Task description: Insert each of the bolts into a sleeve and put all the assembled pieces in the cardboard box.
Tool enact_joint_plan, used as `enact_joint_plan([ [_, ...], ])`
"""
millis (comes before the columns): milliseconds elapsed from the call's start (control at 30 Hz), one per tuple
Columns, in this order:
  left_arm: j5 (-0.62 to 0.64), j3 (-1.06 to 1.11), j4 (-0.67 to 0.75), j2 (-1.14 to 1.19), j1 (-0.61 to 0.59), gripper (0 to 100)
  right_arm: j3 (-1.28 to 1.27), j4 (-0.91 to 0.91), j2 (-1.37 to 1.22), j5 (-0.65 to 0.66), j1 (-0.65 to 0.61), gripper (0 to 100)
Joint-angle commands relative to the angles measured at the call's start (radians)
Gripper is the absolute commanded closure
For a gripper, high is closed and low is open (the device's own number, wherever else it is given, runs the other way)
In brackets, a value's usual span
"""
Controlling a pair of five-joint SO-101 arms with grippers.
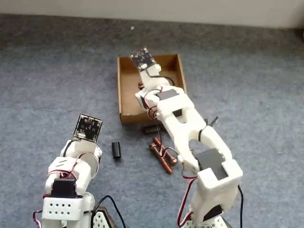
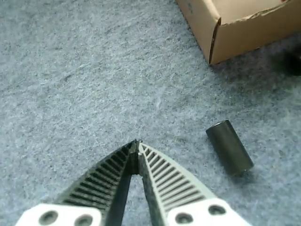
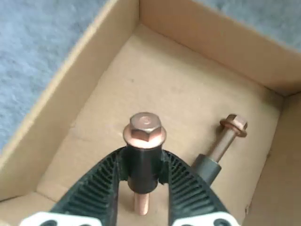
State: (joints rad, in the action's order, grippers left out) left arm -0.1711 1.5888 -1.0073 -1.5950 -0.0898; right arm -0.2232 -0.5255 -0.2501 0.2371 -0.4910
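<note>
Our right hand (image 3: 142, 160) hangs over the cardboard box (image 3: 89, 94). Its ribbed black fingers are clamped on a smooth black cylindrical sleeve (image 3: 141, 167) with a copper bolt (image 3: 142, 129) through it. The long axis runs across the fingers, with the flanged hexagonal head toward the wrist camera. A second assembled piece (image 3: 218, 150) lies flat on the box floor. Our left hand (image 2: 136, 147) is closed on nothing above the grey carpeted desk (image 2: 70, 70), near a loose sleeve (image 2: 229, 147) lying on its side.
</note>
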Motion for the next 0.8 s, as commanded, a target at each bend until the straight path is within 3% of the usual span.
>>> enact_joint_plan([
  [0, -0.015, -0.004, 0.018, -0.005, -0.007, 99, 0.081, 0.028, 0.025, 0.006, 0.022, 92.8],
  [133, -0.015, -0.004, 0.018, -0.005, -0.007, 99, 0.082, -0.027, 0.027, 0.008, 0.024, 83.3],
  [333, -0.015, -0.004, 0.018, -0.005, -0.008, 99, 0.079, -0.058, 0.070, 0.009, 0.019, 83.2],
  [467, -0.015, -0.008, 0.021, -0.005, -0.015, 99, 0.081, -0.197, 0.166, 0.008, 0.016, 83.2],
  [767, -0.009, -0.047, 0.049, -0.005, -0.165, 99, 0.079, -0.507, 0.346, 0.003, -0.059, 83.2],
])
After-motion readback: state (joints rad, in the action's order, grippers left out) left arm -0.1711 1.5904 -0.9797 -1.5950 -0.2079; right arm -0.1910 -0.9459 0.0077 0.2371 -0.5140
